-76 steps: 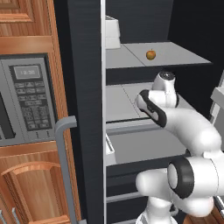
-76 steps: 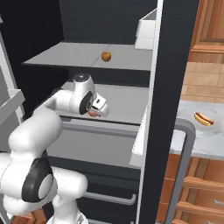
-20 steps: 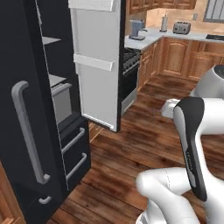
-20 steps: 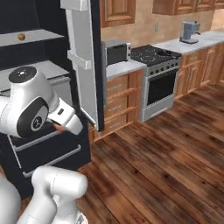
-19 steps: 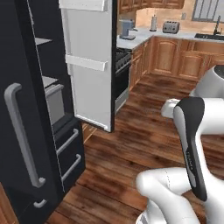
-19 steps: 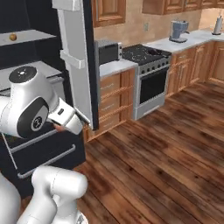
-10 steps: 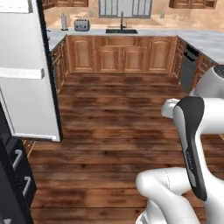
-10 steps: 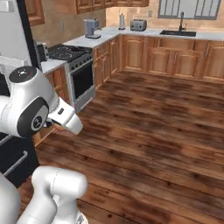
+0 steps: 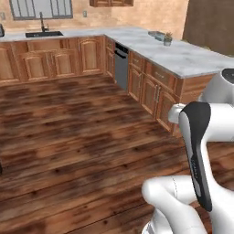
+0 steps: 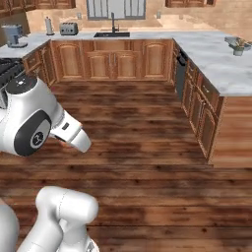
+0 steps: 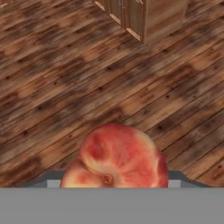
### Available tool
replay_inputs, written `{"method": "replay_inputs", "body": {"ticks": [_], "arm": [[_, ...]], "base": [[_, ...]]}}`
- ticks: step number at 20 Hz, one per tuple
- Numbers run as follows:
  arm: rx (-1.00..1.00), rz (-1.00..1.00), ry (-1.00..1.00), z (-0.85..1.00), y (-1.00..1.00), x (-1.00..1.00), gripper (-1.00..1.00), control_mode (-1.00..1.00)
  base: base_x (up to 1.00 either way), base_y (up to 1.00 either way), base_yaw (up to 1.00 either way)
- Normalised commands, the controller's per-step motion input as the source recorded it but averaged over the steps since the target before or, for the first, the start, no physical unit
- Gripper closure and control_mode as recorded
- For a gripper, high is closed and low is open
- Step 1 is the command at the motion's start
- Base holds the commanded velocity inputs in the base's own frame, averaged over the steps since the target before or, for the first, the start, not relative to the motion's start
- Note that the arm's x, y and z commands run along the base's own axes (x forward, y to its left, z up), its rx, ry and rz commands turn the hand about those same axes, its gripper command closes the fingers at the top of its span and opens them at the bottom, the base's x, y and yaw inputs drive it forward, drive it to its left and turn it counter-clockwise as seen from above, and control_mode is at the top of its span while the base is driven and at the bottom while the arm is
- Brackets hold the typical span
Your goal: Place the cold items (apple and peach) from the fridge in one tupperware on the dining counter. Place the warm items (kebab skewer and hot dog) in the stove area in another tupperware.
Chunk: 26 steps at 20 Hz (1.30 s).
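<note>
The peach [image 11: 118, 159], red and yellow, sits low in the middle of the hand view, above wooden floor planks. My gripper [image 11: 114, 180] is shut on the peach, and its fingers show on both sides of the fruit. My arm is folded close to the base, its white elbow at the left of the right base view. A corner of the stove [image 10: 8, 69] with black burners shows at the left edge. The fridge, apple, kebab skewer and hot dog are out of view; a clear tupperware shows by the plant on the right counter. The marbled counter [image 10: 216, 66] on the right is the dining counter.
Dark wooden floor [image 10: 142, 133] spreads ahead. Wooden cabinets under a pale countertop line the back wall, with a sink [image 10: 112, 33], a toaster [image 10: 69, 28] and a coffee machine [image 10: 14, 35]. A small potted plant [image 9: 167, 40] stands on the right counter, above a dark dishwasher front [image 9: 121, 66].
The whole picture has swung: the base has turned away from the open fridge and the stove toward the sink wall and the right counter. The arm's pose is unchanged.
</note>
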Motion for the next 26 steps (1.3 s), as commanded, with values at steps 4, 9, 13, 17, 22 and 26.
{"method": "replay_inputs", "body": {"ticks": [4, 9, 13, 17, 22, 26], "arm": [[0.00, 0.00, 0.00, 0.00, 0.00, 0.00, 1.00, 1.00], [0.00, 0.00, 0.00, 0.00, 0.00, 0.00, 1.00, 1.00], [0.00, 0.00, 0.00, 0.00, 0.00, 0.00, 1.00, 1.00], [0.00, 0.00, 0.00, 0.00, 0.00, 0.00, 1.00, 1.00], [0.00, 0.00, 0.00, 0.00, 0.00, 0.00, 1.00, 1.00], [0.00, 0.00, 0.00, 0.00, 0.00, 0.00, 1.00, 1.00]], "base": [[0.43, -1.00, -0.31], [0.58, -1.00, -0.16], [0.69, -1.00, -0.08], [0.79, -1.00, -0.05], [0.90, -1.00, -0.04], [1.00, -1.00, -0.03]]}}
